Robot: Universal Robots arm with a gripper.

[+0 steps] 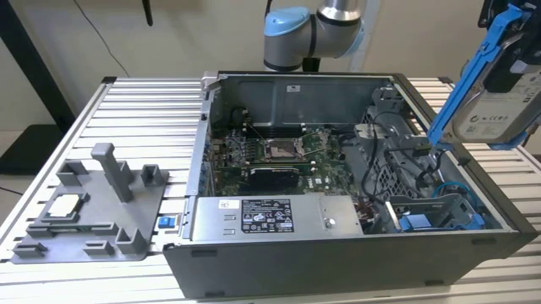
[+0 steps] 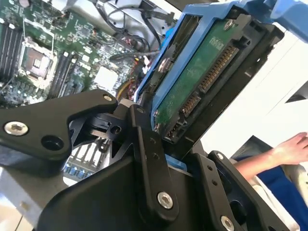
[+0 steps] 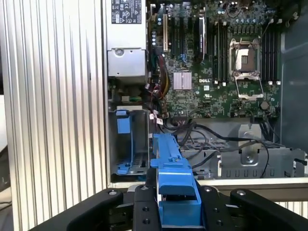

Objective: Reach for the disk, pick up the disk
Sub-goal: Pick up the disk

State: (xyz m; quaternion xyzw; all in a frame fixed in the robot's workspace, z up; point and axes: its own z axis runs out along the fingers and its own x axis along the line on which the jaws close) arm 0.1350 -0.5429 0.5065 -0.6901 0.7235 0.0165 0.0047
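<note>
- Above the open computer case, at the exterior view's right, the disk is seen lifted clear of the chassis, tilted on edge, its white label facing outward within the blue bracket frame
- In the second wrist view, the hand is clenched on the disk at its lower end, with the green circuit board and connector side exposed
- In the first wrist view, the blue bracket is held between the black fingers of the hand
- The empty drive bay is left vacant below, inside the case on the ribbed worktop
- Reaching and gripping are judged done, and the pick-up appears complete
</note>
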